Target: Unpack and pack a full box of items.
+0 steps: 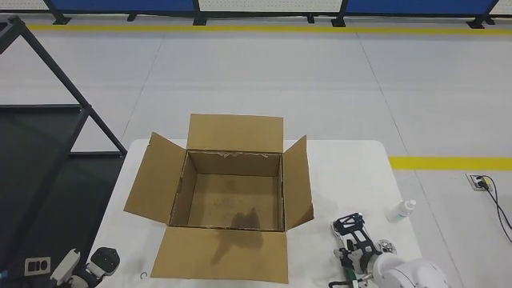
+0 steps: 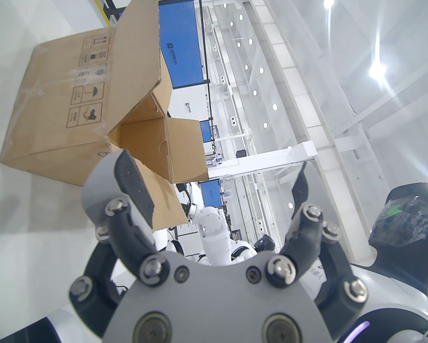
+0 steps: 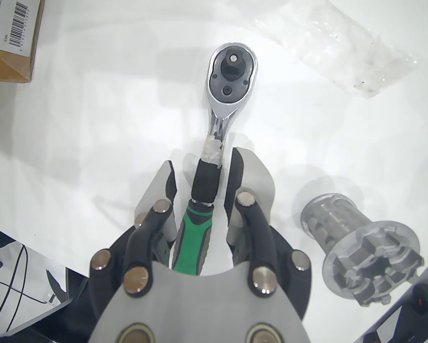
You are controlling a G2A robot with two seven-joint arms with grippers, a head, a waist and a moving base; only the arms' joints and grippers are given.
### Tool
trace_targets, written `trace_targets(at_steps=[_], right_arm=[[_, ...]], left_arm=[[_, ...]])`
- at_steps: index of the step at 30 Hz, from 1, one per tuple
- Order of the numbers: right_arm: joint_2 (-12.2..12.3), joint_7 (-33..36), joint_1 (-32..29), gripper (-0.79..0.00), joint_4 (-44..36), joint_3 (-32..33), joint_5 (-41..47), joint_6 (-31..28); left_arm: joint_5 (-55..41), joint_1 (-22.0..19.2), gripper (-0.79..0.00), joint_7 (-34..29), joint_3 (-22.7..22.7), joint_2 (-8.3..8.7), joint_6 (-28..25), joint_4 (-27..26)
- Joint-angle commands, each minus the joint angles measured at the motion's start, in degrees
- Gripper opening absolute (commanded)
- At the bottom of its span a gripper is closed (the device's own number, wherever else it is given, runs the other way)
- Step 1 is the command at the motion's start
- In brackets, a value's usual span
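Cardboard box [image 1: 236, 133] found empty; packing judged due. Right gripper [image 3: 205, 160] fingers [image 3: 237, 176] released astride ratchet [image 3: 232, 73], left gripper [image 2: 214, 162] open and empty. Needs clenching, lifting.

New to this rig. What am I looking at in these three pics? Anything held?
A two-armed robot at a white table. The top picture is from a camera above its arms, looking down; the other two are from cameras on each wrist. On the table: an open, empty cardboard box, a white bottle, a ratchet wrench, a grey metal splined part and a clear plastic bag. The left arm's jaws are open and empty. The right arm's jaws stand open astride the wrench's green handle, gaps on both sides, so nothing looks gripped.
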Motion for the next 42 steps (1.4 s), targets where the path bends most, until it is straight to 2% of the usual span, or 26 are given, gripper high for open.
trace_targets(at_steps=[1, 6, 9, 12, 14, 15, 16, 17, 23, 31, 35, 42], right_arm=[[0.06, 0.10, -0.23, -0.459, -0.04, -0.01, -0.14, -0.02], [0.11, -0.05, -0.09, -0.471, 0.43, -0.53, -0.57, 0.22], [0.10, 0.08, 0.30, -0.508, 0.80, -1.10, -1.15, 0.58], [0.07, 0.18, 0.64, -0.591, 1.01, -1.81, -1.80, 1.03], [0.07, 0.26, 0.80, -0.686, 1.13, -2.11, -2.27, 1.26], [0.07, 0.33, 0.89, -0.699, 1.15, -2.24, -2.60, 1.51], [0.06, 0.33, 0.97, -0.767, 1.15, -2.38, -2.83, 1.74], [0.05, 0.33, 1.06, -0.785, 1.18, -2.47, -2.89, 1.86], [0.30, -0.59, 0.81, -0.785, -0.41, 0.17, -0.01, 1.39], [1.36, -0.98, -3.76, -0.785, -10.46, 9.39, 7.32, -2.62], [1.59, 1.61, -3.09, -0.785, -10.15, 8.34, 5.91, -2.99], [1.43, 2.75, 1.12, -0.785, -2.48, 4.20, 6.40, -2.62]], left_arm=[[0.00, 0.00, 0.000, 0.00, 0.00, 0.00, 0.00, 0.00], [0.00, 0.00, 0.000, 0.00, 0.00, 0.00, 0.00, 0.00], [0.00, 0.00, 0.000, 0.00, 0.00, 0.00, 0.00, 0.00], [0.00, 0.00, 0.000, 0.00, 0.00, 0.00, 0.00, 0.00], [0.00, 0.00, 0.000, 0.00, 0.00, 0.00, 0.00, 0.00], [0.00, 0.00, 0.000, 0.00, 0.00, 0.00, 0.00, 0.00], [0.00, 0.00, 0.000, 0.00, 0.00, 0.00, 0.00, 0.00], [0.00, 0.00, 0.000, 0.00, 0.00, 0.00, 0.00, 0.00], [0.00, 0.00, 0.000, 0.00, 0.00, 0.00, 0.00, 0.00], [0.00, 0.00, 0.000, 0.00, 0.00, 0.00, 0.00, 0.00], [0.00, 0.00, 0.000, 0.00, 0.00, 0.00, 0.00, 0.00], [0.00, 0.00, 0.000, 0.00, 0.00, 0.00, 0.00, 0.00]])
